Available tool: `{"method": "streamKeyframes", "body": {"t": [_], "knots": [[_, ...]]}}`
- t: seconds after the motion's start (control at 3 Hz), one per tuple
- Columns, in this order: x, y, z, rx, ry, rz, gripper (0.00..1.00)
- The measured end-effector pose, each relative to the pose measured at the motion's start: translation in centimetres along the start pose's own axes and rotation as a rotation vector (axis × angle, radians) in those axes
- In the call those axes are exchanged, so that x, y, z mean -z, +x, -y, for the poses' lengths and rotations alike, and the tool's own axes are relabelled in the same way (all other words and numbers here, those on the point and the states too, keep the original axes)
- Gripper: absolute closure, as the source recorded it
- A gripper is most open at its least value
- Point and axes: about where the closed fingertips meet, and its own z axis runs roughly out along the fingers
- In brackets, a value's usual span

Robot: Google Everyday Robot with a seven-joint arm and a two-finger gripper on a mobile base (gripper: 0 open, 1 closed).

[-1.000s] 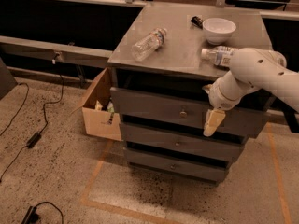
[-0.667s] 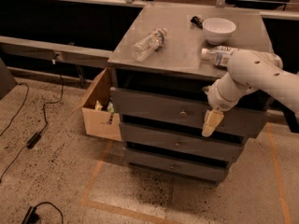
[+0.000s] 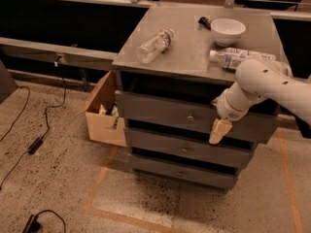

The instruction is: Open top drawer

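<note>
The top drawer (image 3: 155, 111) is the tall dark-grey front panel under the cabinet top, with a small round metal knob (image 3: 190, 117) at its centre. A dark gap shows above the panel. My gripper (image 3: 219, 130), tan-tipped on a white arm, hangs in front of the drawer's right half. It is a short way right of the knob and slightly below it, not touching it.
Two shallower drawers (image 3: 184, 149) sit below. On the cabinet top lie a clear bottle (image 3: 154, 45), a white bowl (image 3: 228, 30), a second bottle (image 3: 233, 58) and a small dark object (image 3: 204, 21). A cardboard box (image 3: 104, 123) stands left of the cabinet. Cables (image 3: 34, 144) lie on the floor.
My gripper has shifted very slightly left toward the knob. The drawer front has not moved.
</note>
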Motion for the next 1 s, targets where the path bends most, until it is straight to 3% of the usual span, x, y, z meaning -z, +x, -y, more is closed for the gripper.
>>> {"method": "streamKeyframes", "body": {"t": [0.67, 1.0], "knots": [[3.2, -1.2, -1.6, 0.052, 0.0, 0.018, 0.67], [6.7, -1.7, -3.9, 0.057, -0.045, -0.002, 0.9]]}}
